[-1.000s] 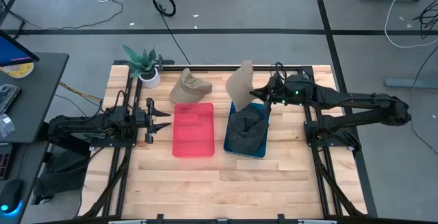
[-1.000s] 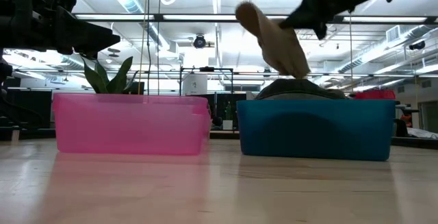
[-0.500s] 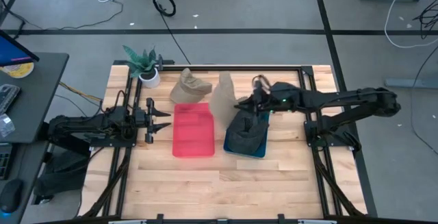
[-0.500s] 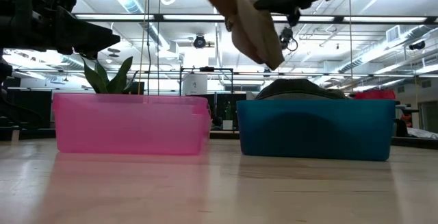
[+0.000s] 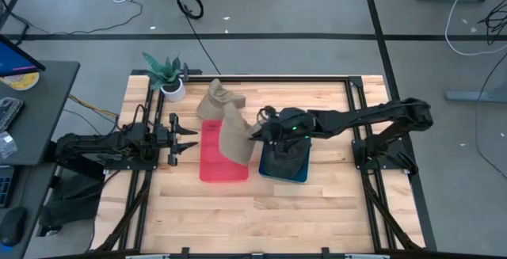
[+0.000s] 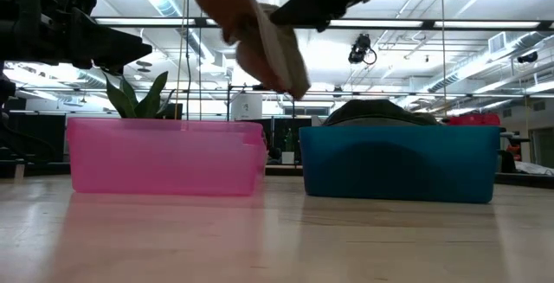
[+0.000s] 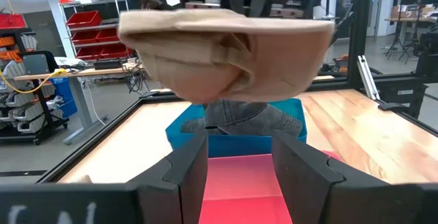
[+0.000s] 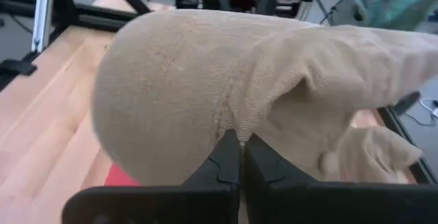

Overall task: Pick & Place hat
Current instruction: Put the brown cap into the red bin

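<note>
One tan hat (image 5: 234, 135) is hanging over the pink bin (image 5: 223, 165), pinched in our right gripper (image 5: 255, 133) jaws, so we reckon only the drop is left, while our left gripper (image 5: 188, 139) waits released beside the bin.

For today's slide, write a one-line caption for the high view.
Right gripper holds a tan hat above the pink bin; left gripper waits open beside it.

A tan corduroy fabric hat (image 8: 226, 87) fills most of the frame, pinched between the closed dark fingers (image 8: 226, 159) of the right hand (image 8: 239, 157). Beneath it lie the pale wooden desk (image 8: 41, 125) and a sliver of a red bin (image 8: 122, 177).
</note>
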Motion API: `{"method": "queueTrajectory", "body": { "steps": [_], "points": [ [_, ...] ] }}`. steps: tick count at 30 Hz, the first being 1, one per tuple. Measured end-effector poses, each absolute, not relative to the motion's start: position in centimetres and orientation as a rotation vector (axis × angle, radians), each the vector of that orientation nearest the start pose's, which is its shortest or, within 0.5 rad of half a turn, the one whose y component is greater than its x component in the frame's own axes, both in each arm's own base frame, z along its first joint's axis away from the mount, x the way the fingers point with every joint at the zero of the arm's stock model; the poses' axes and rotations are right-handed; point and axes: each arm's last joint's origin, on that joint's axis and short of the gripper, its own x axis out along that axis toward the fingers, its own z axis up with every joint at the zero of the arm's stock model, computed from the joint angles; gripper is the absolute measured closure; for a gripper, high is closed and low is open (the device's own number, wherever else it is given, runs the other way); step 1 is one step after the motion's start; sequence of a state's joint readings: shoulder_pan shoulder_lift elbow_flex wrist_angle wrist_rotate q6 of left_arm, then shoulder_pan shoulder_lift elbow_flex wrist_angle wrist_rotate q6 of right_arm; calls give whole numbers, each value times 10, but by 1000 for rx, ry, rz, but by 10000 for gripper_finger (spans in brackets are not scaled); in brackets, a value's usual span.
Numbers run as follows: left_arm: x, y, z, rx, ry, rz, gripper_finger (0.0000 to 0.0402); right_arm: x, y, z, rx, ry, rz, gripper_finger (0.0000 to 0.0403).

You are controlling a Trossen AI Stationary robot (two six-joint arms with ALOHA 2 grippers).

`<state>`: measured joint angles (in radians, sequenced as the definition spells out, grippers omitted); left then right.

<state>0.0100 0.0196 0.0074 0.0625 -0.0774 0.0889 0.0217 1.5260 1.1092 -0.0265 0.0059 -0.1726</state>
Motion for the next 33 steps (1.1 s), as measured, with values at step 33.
{"method": "queueTrajectory", "body": {
  "steps": [33],
  "points": [
    [98, 3, 170, 88, -38, 89, 236, 402, 13, 224, -325, 600, 125, 403]
  ]
}}
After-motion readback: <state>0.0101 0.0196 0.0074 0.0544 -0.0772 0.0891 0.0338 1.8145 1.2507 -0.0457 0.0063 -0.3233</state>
